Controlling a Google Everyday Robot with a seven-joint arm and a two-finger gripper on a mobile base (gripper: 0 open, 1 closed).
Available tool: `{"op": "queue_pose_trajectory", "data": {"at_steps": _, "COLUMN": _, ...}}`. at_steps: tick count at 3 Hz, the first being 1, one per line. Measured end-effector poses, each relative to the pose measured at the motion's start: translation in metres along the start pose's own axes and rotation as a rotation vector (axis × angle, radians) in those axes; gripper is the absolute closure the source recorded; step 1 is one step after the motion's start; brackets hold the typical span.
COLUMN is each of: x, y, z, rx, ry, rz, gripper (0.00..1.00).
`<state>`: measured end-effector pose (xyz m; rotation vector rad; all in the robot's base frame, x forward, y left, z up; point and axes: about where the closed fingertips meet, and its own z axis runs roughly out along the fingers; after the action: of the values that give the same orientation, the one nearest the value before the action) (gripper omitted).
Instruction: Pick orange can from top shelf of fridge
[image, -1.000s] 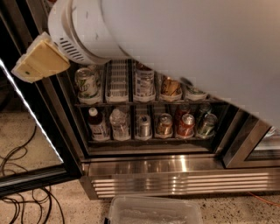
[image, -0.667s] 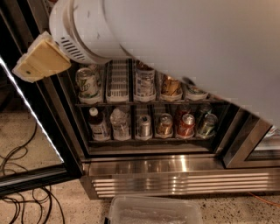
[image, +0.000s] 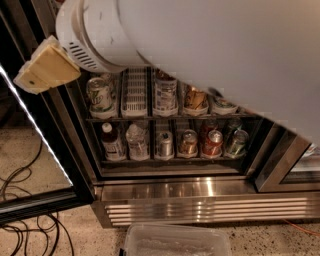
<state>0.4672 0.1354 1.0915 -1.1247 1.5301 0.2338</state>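
Since the white arm fills the upper frame, the tool is partly hidden behind it; open or clenched, cannot tell. Below the arm, orange can stands upright on the top shelf of the fridge, its lane keeping it lined up. White can sits just beside it. The lane front is open and the door stands wide, so a straight-in reach looks free.

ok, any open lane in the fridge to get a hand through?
One: the empty white lane between the green-label can and the tall pale can. Lower rack is packed. Gripper sits upper left of the view.
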Motion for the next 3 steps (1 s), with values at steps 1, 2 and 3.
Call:
{"op": "queue_pose_trajectory", "data": {"at_steps": 1, "x": 0.021, "y": 0.014, "z": 0.004, "rx": 0.026, "ry": 0.001, "rz": 0.067, "gripper": 0.0}}
{"op": "queue_pose_trajectory", "data": {"at_steps": 2, "x": 0.075, "y": 0.042, "z": 0.012, "rx": 0.063, "ry": 0.04, "rz": 0.208, "gripper": 0.0}}
{"op": "queue_pose_trajectory", "data": {"at_steps": 3, "x": 0.114, "y": 0.064, "z": 0.011, "rx": 0.087, "ry": 0.094, "rz": 0.293, "gripper": 0.0}}
